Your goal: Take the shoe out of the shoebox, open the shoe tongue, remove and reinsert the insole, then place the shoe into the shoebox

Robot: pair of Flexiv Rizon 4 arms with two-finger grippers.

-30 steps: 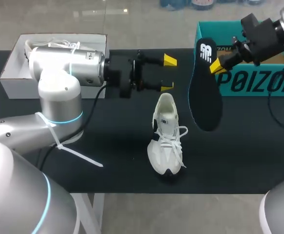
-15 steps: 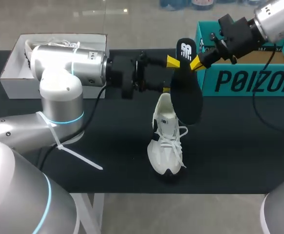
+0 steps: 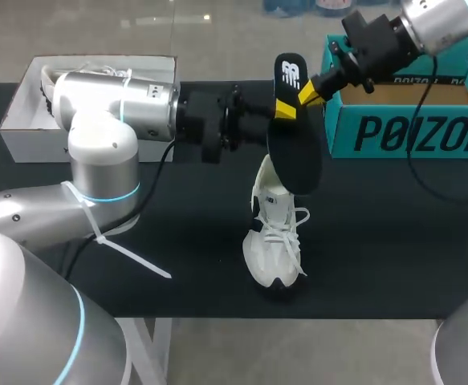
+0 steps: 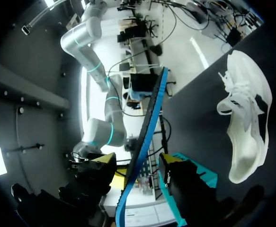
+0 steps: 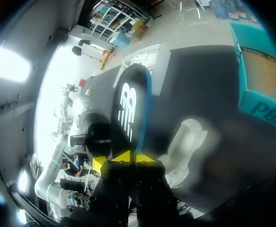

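Black table (image 3: 394, 241) bears white shoe (image 3: 275, 233), teal shoebox (image 3: 410, 132); right hand (image 3: 307, 92) grips insole (image 3: 294, 152); left hand (image 4: 137, 160) spread apart.

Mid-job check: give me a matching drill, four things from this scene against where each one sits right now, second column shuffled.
Things:
1. insole
2. white shoe
3. teal shoebox
4. white box

Places:
A. at the left end of the table
B. hanging from the right gripper, over the shoe
C. at the table's right end
D. standing on the table, in the middle

Pairs: 1-B, 2-D, 3-C, 4-A
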